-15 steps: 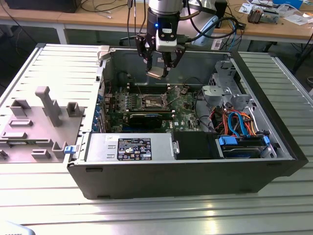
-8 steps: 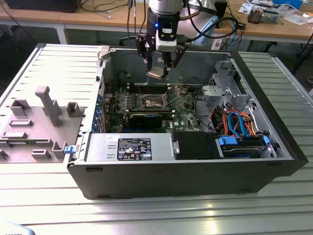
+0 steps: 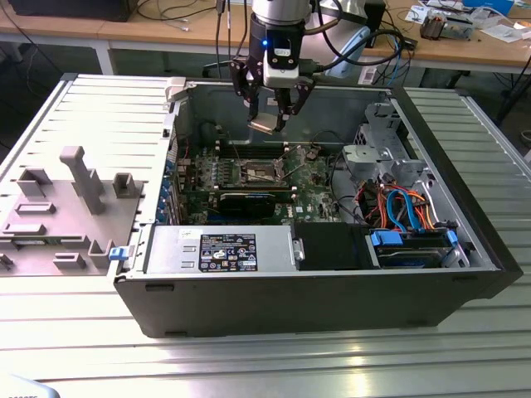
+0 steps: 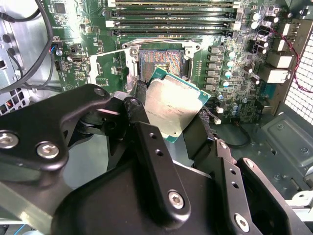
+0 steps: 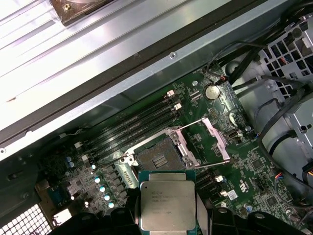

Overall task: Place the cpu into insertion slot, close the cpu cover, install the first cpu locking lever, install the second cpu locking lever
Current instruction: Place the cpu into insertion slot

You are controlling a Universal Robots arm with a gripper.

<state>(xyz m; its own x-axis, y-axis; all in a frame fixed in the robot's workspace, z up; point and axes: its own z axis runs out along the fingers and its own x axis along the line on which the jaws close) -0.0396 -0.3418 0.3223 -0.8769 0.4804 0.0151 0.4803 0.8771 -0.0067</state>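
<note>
Altogether: one cpu (image 4: 173, 105), one insertion slot (image 5: 156, 159), one cpu cover (image 5: 216, 139), one gripper (image 3: 270, 116) with two black fingers (image 4: 146, 137), one green motherboard (image 5: 254, 186), one open computer case (image 3: 299, 298).
Jaws: closed down to the width of the chip and clamped on the cpu, one finger on each of two opposite edges; nothing else touches them.
Held thing: the cpu sits between the jaws near the fingertips, and its metal top faces both wrist cameras.
Look of the cpu: small, flat and square, with a silvery-grey metal lid, a thin green board edge around the lid and some faint print that I do not read; in the exterior view it hangs a little tilted.
Place of the cpu: in the air inside the case, above the motherboard and apart from the socket.
Insertion slot: below the jaws, well apart from them, uncovered; its dark contact field lies in a silver rim.
Cpu cover: raised on its hinge, standing at one side of the slot, also below the jaws.
Memory slots (image 5: 132, 125): long and dark, lying in a row just beyond the insertion slot, farther from the jaws.
</note>
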